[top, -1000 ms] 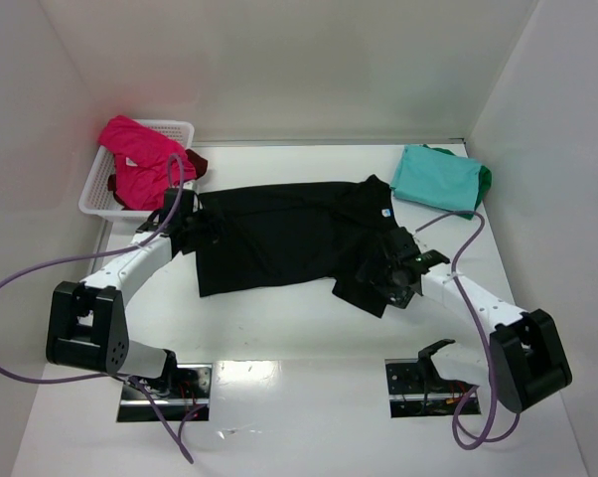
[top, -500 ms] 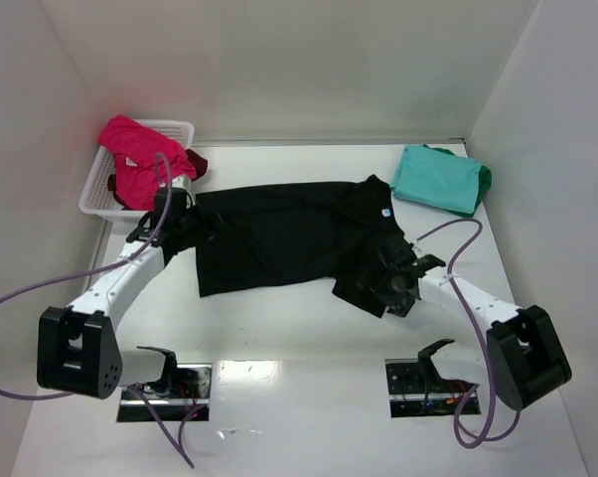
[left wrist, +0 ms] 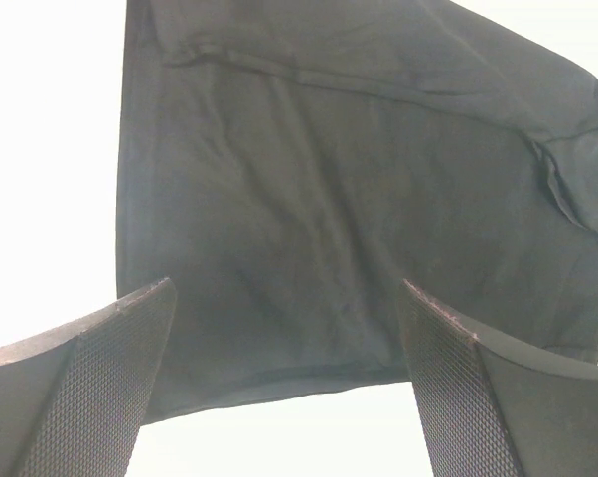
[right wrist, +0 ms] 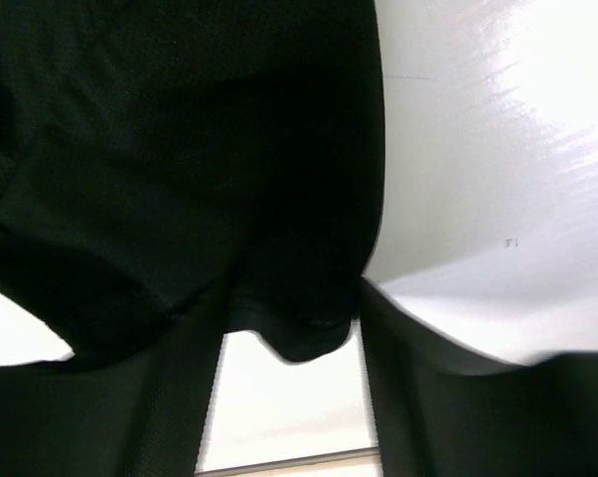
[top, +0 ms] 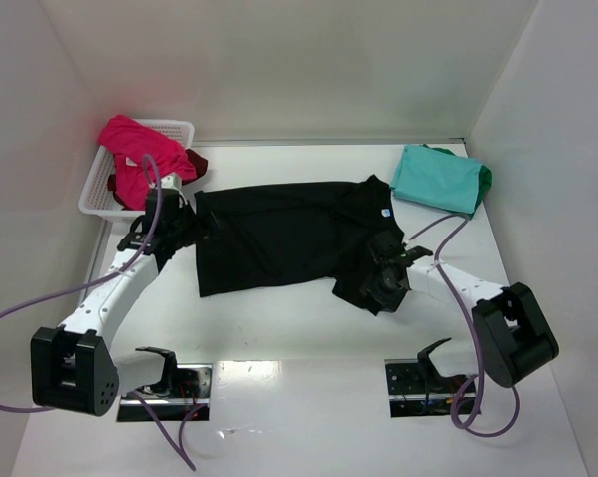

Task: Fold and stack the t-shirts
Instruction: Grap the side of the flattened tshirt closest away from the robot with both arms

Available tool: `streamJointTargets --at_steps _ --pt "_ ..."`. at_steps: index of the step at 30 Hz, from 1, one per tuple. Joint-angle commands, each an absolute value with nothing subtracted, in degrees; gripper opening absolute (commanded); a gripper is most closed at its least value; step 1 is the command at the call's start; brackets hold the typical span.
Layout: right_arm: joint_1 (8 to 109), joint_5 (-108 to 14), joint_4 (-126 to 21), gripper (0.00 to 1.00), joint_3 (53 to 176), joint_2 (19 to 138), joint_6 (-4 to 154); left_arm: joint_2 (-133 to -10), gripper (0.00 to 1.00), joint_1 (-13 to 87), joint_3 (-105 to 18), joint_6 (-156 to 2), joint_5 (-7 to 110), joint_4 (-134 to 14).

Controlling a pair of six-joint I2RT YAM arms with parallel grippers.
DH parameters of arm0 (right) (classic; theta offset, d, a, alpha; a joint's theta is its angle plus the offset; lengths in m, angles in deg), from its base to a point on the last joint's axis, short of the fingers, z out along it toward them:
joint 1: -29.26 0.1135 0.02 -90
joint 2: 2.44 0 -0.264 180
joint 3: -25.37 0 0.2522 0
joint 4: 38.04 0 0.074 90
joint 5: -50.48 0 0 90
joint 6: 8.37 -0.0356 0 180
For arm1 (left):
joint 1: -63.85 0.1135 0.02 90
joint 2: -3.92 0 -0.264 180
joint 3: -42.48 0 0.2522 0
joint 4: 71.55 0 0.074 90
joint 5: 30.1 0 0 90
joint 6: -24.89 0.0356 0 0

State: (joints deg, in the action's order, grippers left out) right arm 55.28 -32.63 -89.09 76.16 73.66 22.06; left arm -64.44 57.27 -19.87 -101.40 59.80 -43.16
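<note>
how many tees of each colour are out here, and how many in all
black t-shirt: 1
teal t-shirt: 1
green t-shirt: 1 (only an edge shows under the teal one)
magenta-pink t-shirt: 1
dark red t-shirt: 1 (mostly hidden)
total: 5

Top cam sits high over the near edge, looking down across the whole worktop (top: 279,328). The two wrist cams are way closer, pointing down — all three share the black tee (top: 279,234), wrist ones at opposite ends.
</note>
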Motion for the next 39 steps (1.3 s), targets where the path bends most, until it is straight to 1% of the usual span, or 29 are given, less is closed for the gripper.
streamJointTargets --at_steps 1,2,3,5,6,8,10,11,14,18,20,23,26,29,32,37,39 --pt "56.1 -31.6 -90.7 0.51 77.6 75.7 21.3 -62.5 0.99 58.4 -18.9 -101.5 61.3 -43.2" --pt "56.1 -31.6 -90.9 0.43 78.0 76.0 21.1 -62.4 0.99 58.4 -18.9 -101.5 61.0 -43.2" --pt "56.1 -31.9 -90.9 0.39 78.2 76.2 20.6 -62.4 0.99 58.4 -18.9 -101.5 60.8 -42.8" --pt "56.1 -32.1 -90.9 0.32 77.8 75.7 19.0 -62.0 0.99 58.4 -18.4 -101.5 60.8 -41.8" --pt "56.1 -32.1 -91.3 0.30 77.5 75.0 18.6 -61.7 0.99 58.7 -18.0 -101.9 60.8 -41.1" --pt "56.1 -31.7 -91.5 0.29 77.2 73.1 18.0 -60.8 0.99 58.9 -16.5 -103.8 61.9 -39.3" --pt "56.1 -31.1 -91.5 0.25 77.0 71.2 16.8 -58.4 0.98 58.9 -13.7 -105.7 62.2 -39.3" --pt "56.1 -30.7 -91.5 0.24 77.0 70.1 16.4 -56.7 0.97 58.3 -12.2 -106.8 62.2 -39.3" --pt "56.1 -30.5 -90.4 0.24 77.3 68.7 16.4 -54.2 0.97 56.3 -10.0 -109.6 62.7 -39.3" --pt "56.1 -30.0 -87.8 0.23 79.0 68.6 16.8 -53.9 0.96 56.3 -7.5 -114.0 62.1 -36.5" --pt "56.1 -29.7 -86.3 0.23 79.8 68.9 17.3 -52.3 0.96 56.3 -5.0 -117.2 65.5 -35.4" --pt "56.1 -29.7 -84.8 0.23 81.2 69.6 18.7 -50.5 0.96 56.3 -4.6 -120.0 70.6 -32.4" --pt "56.1 -29.7 -82.5 0.23 81.8 69.6 19.9 -49.3 0.96 56.3 -3.0 -122.4 71.7 -30.1" --pt "55.5 -30.4 -80.9 0.23 81.8 69.6 21.4 -50.0 0.95 56.3 -0.1 -123.8 70.0 -31.5" --pt "55.5 -30.4 -80.4 0.24 81.8 69.6 22.4 -50.6 0.89 56.3 0.9 -123.8 68.8 -32.9" --pt "54.9 -31.5 -79.2 0.25 81.8 69.1 22.9 -53.2 0.89 56.3 0.4 -121.8 69.3 -34.2" --pt "54.4 -31.5 -79.2 0.25 81.8 69.1 22.9 -54.9 0.86 56.3 -0.1 -120.3 68.0 -34.8"
